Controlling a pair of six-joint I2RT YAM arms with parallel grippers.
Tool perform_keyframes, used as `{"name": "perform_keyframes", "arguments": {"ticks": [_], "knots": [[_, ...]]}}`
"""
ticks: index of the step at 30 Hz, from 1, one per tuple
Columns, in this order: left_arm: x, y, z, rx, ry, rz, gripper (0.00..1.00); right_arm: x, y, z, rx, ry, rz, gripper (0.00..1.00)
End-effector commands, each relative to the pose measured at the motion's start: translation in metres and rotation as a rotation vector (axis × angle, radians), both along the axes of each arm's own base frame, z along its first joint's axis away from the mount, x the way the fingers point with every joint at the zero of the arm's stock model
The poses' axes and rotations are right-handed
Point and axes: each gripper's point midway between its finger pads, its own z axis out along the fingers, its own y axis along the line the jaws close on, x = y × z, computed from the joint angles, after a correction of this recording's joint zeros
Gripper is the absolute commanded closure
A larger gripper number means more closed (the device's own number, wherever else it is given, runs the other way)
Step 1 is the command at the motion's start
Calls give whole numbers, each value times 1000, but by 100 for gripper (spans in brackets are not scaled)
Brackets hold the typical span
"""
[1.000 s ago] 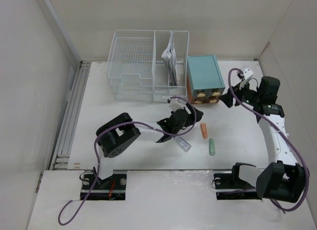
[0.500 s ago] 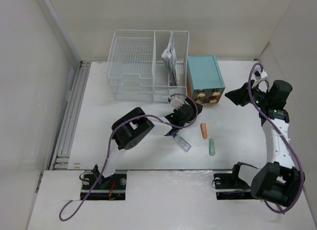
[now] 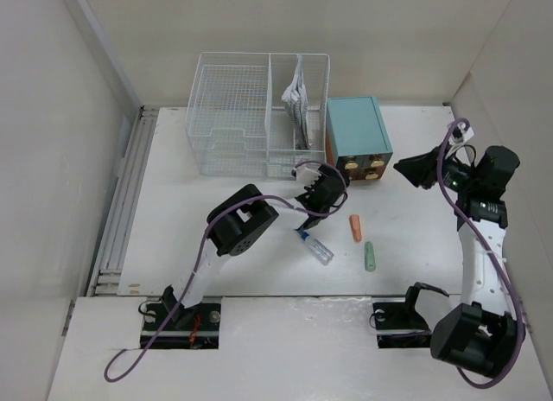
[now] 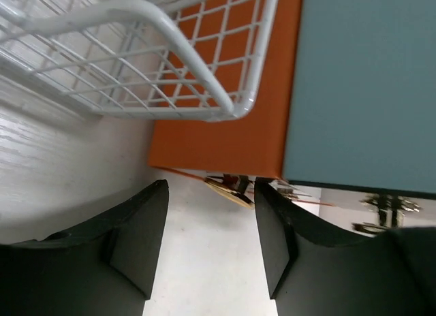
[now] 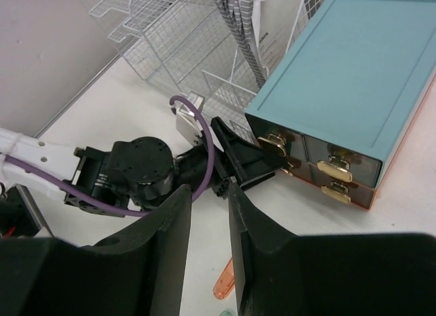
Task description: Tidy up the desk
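since a second ago my left gripper has swung from over the clear tube up to the near left corner of the teal drawer box, and my right gripper has risen a little, still to the right of that box. left jaws are apart with nothing between them; in the left wrist view the left gripper frames a brass drawer handle just beyond the gap, with the box's orange side above it and a corner of the white wire-mesh basket at the upper left. right jaws stand a narrow gap apart, holding nothing, hanging above the desk and apart from the box. from the right wrist view, the right gripper looks down on the left gripper, whose tips sit just beside the lower left drawer handle; i cannot tell if they touch it. the desk spreads under everything, its grooved rail along the left edge. basket stands at the far side with papers upright in its right compartment, box just right of it. near the middle lie the tube, an orange marker and a green marker, near each other but apart.
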Motion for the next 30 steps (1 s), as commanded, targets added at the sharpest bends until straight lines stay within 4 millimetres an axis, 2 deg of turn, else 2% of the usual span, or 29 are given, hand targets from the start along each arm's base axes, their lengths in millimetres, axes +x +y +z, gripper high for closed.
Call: {"name": "perform_keyframes", "arguments": {"ticks": [1, 6, 12, 15, 17, 18, 20, 22, 23, 25, 30], "knots": [[16, 4, 14, -34, -23, 68, 51, -8, 5, 15, -16, -75, 38, 66], [18, 1, 5, -26, -18, 68, 61, -10, 4, 15, -25, -90, 38, 66], [17, -5, 10, -47, -19, 42, 68, -11, 3, 11, -20, -83, 39, 66], [13, 1, 1, -31, -7, 42, 72, -11, 3, 11, -20, -83, 39, 66], [10, 4, 8, -40, -13, 42, 75, -11, 3, 11, -20, -83, 39, 66], [7, 7, 0, -27, 0, 34, 76, -11, 3, 11, -20, -83, 39, 66], [2, 4, 4, -36, -6, 25, 76, -11, 3, 11, -20, -83, 39, 66], [-2, 9, -7, -23, 13, 29, 79, -11, 3, 11, -20, -83, 39, 66], [-5, 4, 1, -46, 6, 22, 80, -11, 3, 11, -20, -83, 39, 66], [-9, 7, -6, -39, 15, 14, 82, -12, 1, 13, -24, -91, 30, 66], [-26, -3, 2, -46, 10, -18, 82, -12, 1, 13, -24, -91, 30, 66]]}}
